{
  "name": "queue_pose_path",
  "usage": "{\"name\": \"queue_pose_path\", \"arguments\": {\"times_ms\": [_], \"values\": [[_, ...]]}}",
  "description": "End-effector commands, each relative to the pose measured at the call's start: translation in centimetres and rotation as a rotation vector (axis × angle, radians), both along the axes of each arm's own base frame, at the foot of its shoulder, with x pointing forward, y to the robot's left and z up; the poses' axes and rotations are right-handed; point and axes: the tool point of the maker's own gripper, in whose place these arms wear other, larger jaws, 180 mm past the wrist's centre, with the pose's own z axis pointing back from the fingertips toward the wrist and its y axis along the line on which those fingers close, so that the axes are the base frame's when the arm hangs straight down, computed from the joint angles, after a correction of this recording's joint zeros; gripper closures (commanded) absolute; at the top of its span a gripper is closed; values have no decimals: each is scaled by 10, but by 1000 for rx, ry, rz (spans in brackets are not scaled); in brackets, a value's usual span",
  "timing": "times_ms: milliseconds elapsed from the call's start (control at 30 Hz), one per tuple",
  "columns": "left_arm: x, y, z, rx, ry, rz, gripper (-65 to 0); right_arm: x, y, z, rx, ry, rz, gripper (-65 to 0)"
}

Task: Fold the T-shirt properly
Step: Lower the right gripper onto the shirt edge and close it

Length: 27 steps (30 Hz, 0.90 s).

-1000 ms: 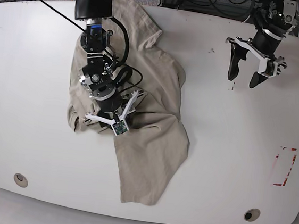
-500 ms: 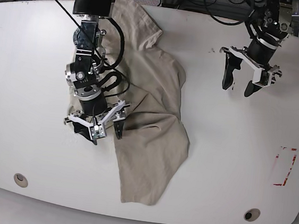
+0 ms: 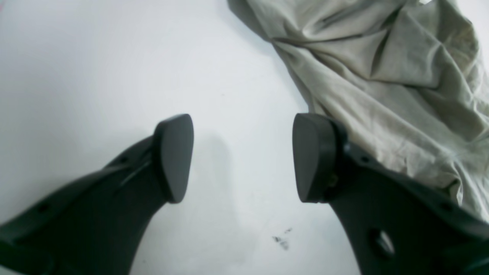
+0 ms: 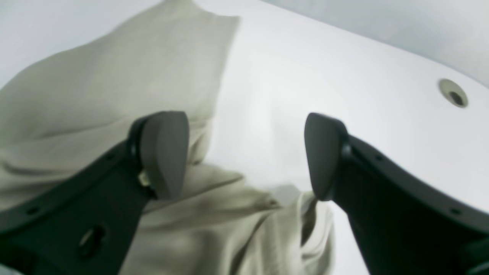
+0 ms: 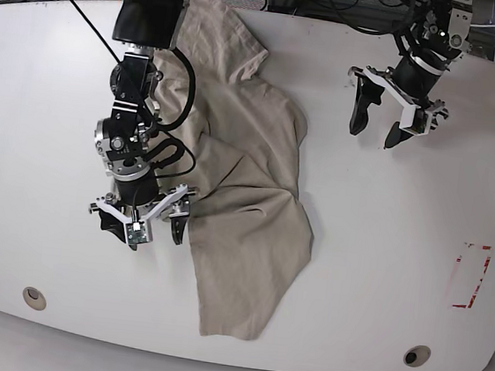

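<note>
The beige T-shirt (image 5: 248,177) lies crumpled on the white table (image 5: 400,255), running from the back edge down to the front middle. My right gripper (image 5: 143,230) hovers at the shirt's left edge, open, with nothing between its fingers. In the right wrist view that gripper (image 4: 244,156) stands above wrinkled T-shirt (image 4: 95,99) cloth and bare table. My left gripper (image 5: 373,132) hangs open over bare table to the right of the shirt. In the left wrist view this gripper (image 3: 242,158) is empty, and the T-shirt (image 3: 382,68) lies beyond its right finger.
Two round holes (image 5: 34,297) (image 5: 417,355) sit near the table's front edge. A red tape rectangle (image 5: 471,275) marks the right side. Small dark marks (image 3: 280,241) dot the table near the left gripper. Cables and stands crowd the back edge.
My right gripper has opened, let go of the cloth and moved left and toward the front, off the shirt's edge. The left gripper has drifted left toward the shirt.
</note>
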Motion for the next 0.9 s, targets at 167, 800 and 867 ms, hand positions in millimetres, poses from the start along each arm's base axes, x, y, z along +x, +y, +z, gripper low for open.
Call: {"name": "queue_pose_path", "arguments": {"times_ms": [167, 800, 867], "values": [[1, -16, 13, -42, -47, -33, -377, 27, -10, 21, 21, -71, -11, -418], [-4, -33, 11, -57, -33, -102, -382, 80, -52, -26, 62, 88, -45, -432], [-3, -30, 12, -53, -35, -93, -382, 76, -47, -33, 67, 101, -37, -429]]}}
